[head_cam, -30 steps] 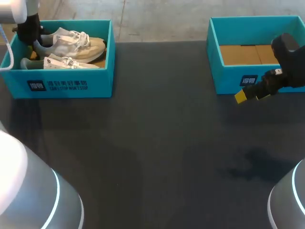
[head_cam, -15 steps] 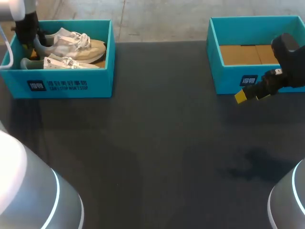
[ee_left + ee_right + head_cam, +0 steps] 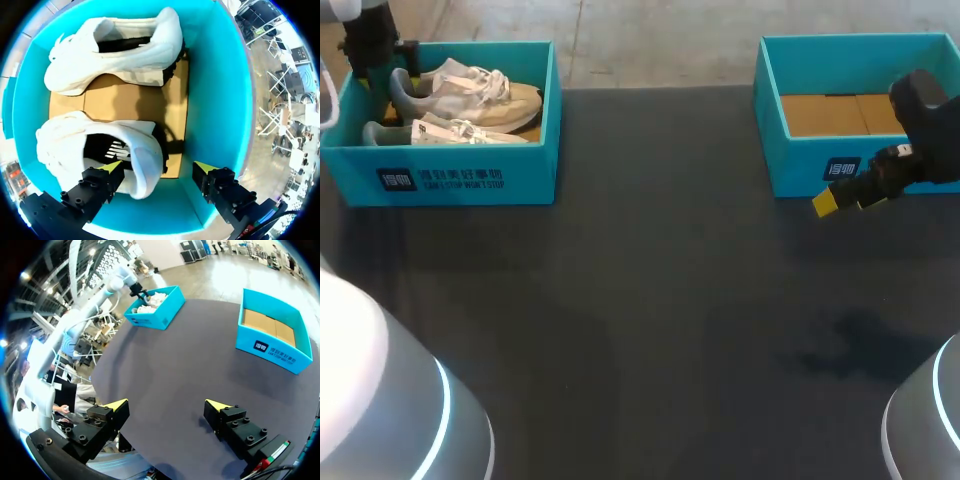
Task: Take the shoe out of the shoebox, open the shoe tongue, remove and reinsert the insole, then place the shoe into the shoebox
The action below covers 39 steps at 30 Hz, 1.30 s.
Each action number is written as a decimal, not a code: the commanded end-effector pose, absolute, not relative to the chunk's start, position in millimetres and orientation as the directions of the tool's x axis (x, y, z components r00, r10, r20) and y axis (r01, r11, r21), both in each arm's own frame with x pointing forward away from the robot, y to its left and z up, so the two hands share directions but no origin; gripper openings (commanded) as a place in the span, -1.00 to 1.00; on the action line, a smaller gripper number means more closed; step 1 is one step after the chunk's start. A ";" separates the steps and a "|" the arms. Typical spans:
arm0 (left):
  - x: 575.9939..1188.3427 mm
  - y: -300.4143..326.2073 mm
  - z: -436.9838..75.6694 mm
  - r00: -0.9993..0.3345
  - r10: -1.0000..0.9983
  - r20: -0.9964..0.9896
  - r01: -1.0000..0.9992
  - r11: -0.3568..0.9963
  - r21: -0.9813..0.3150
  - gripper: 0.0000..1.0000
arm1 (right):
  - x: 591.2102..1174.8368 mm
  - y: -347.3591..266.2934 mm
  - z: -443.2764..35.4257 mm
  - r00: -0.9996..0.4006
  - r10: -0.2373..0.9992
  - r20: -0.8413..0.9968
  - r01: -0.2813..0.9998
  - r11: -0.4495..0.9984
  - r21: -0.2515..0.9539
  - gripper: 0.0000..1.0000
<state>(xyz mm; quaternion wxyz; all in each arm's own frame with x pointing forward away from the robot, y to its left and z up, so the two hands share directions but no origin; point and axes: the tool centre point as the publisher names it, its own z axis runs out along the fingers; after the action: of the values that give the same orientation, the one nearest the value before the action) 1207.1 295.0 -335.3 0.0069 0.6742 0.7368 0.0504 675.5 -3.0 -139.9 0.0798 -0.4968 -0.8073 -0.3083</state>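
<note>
Left wrist view looks straight down into the teal shoebox (image 3: 220, 100), where a white shoe (image 3: 100, 145) sits on the brown cardboard floor with its dark opening facing up. Its heel lies between the spread fingers of the left gripper (image 3: 159, 167). One yellow tip is over the shoe's opening and the other is over the gap beside the box wall; whether either touches the shoe cannot be told. The other shoe (image 3: 115, 50), also white, lies alongside it in the same box, heel to the same end.

From the head view, this box stands at the far left of the dark table (image 3: 650, 320). A second shoebox (image 3: 800, 170) stands at the far right, well apart. The right gripper (image 3: 167, 405) hangs just in front of the second box, over the table, fingers wide apart and holding nothing.
</note>
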 end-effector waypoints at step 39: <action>1163.8 302.1 -260.0 -0.084 0.996 0.006 0.988 0.083 0.127 1.00 | 677.9 -1.7 -140.3 -0.493 0.753 0.436 0.852 0.318 0.415 1.00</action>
<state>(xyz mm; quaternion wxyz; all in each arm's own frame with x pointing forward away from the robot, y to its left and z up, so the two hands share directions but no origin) 1170.9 301.6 -270.5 0.0417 0.6751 0.7350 0.0473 675.5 -3.0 -139.9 0.0798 -0.4968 -0.8073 -0.3083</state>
